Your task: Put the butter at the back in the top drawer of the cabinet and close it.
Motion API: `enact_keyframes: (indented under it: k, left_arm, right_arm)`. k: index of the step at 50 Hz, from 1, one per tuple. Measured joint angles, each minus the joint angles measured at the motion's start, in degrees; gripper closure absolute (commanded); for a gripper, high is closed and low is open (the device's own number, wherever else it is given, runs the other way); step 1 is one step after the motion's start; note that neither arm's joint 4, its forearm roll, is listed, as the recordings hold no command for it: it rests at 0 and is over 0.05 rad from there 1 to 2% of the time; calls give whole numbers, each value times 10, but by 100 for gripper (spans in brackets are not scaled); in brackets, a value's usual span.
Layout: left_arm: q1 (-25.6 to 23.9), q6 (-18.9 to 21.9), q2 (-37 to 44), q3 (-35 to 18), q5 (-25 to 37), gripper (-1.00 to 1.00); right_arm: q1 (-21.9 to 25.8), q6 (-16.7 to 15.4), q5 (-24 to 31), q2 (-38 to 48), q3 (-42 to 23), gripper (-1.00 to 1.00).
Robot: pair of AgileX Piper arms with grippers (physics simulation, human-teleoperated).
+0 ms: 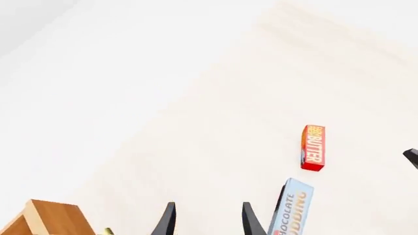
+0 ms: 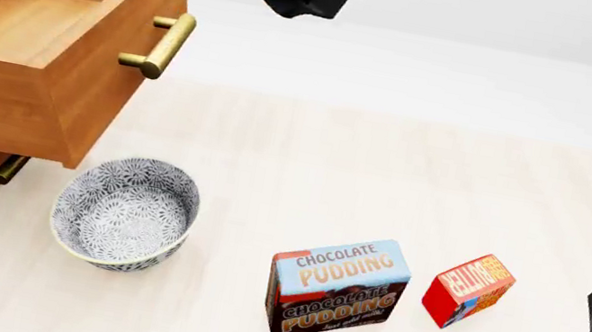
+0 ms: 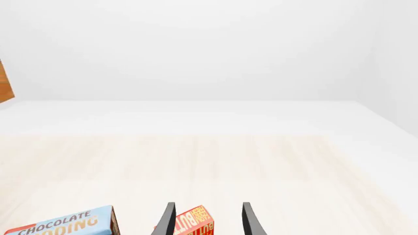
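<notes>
Reaching for the small red rectangular butter box on the pale wooden tabletop, just right of the blue-and-brown pudding box, the right gripper hangs with jaws open and empty, the butter showing between them. Lowering squarely over its narrow sides should avoid nudging the pudding. The left gripper, also open, hovers high near the pulled-out light-brown top drawer.

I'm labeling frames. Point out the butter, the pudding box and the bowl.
butter (image 2: 468, 289), front view, red printed face.
pudding box (image 2: 338, 288), front view, front label.
bowl (image 2: 124, 211), front view, patterned inside.
</notes>
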Motion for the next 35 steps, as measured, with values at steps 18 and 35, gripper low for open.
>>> enact_keyframes:
  k: [18,35]
  left_arm:
    - [-44,-15,101,-50,-15,-100]
    - [-82,-46,169,-69,-32,-100]
  right_arm:
    - [0,0,0,0,0,-100]
    - [0,0,0,0,0,-100]
